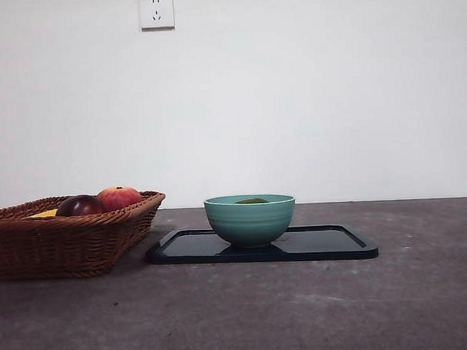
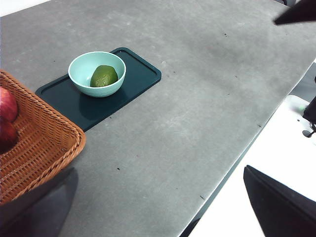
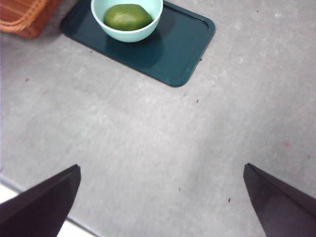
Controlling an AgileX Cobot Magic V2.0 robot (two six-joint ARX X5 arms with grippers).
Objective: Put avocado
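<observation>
The olive-green avocado (image 1: 252, 200) lies inside the teal bowl (image 1: 249, 221), with only its top showing over the rim in the front view. The bowl stands near the middle of a dark tray (image 1: 329, 244). The left wrist view shows the avocado (image 2: 104, 75) in the bowl (image 2: 81, 66) from above, and the right wrist view shows it too (image 3: 127, 17). My left gripper (image 2: 159, 168) is open and empty, far from the bowl, over the table's near edge. My right gripper (image 3: 162, 165) is open and empty, over bare table short of the tray (image 3: 182, 49).
A wicker basket (image 1: 66, 244) stands left of the tray. It holds a red-orange apple (image 1: 118, 197), a dark maroon fruit (image 1: 80, 206) and something yellow (image 1: 45, 214). Neither arm shows in the front view.
</observation>
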